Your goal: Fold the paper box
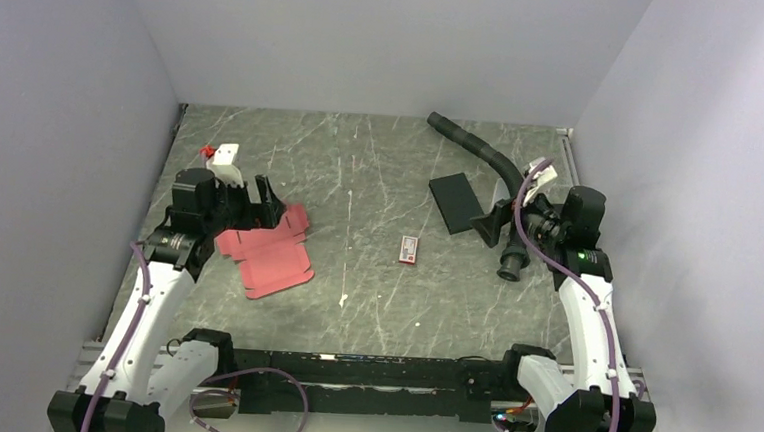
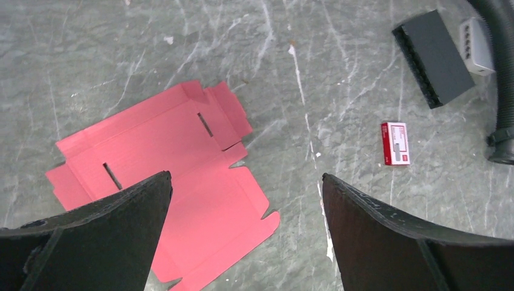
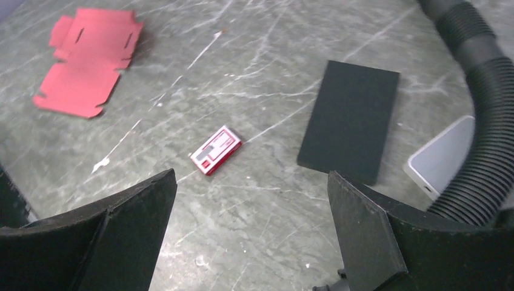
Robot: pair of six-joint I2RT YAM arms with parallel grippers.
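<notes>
The paper box (image 1: 270, 254) is a flat, unfolded red-pink die-cut sheet with flaps and slots, lying on the table at the left. It also shows in the left wrist view (image 2: 176, 182) and small at the top left of the right wrist view (image 3: 91, 57). My left gripper (image 1: 264, 201) hovers above the sheet's far edge, open and empty; in its wrist view (image 2: 245, 179) the jaws stand wide apart over the sheet's right part. My right gripper (image 1: 493, 226) is open and empty at the right, above bare table (image 3: 251, 176).
A tiny red-and-white card (image 1: 410, 249) lies mid-table. A black flat pad (image 1: 458, 202) lies right of centre. A black corrugated hose (image 1: 482, 152) (image 1: 512, 267) curves along the far right, ending near the right arm. A white device (image 3: 439, 160) lies beside the hose. Walls enclose three sides.
</notes>
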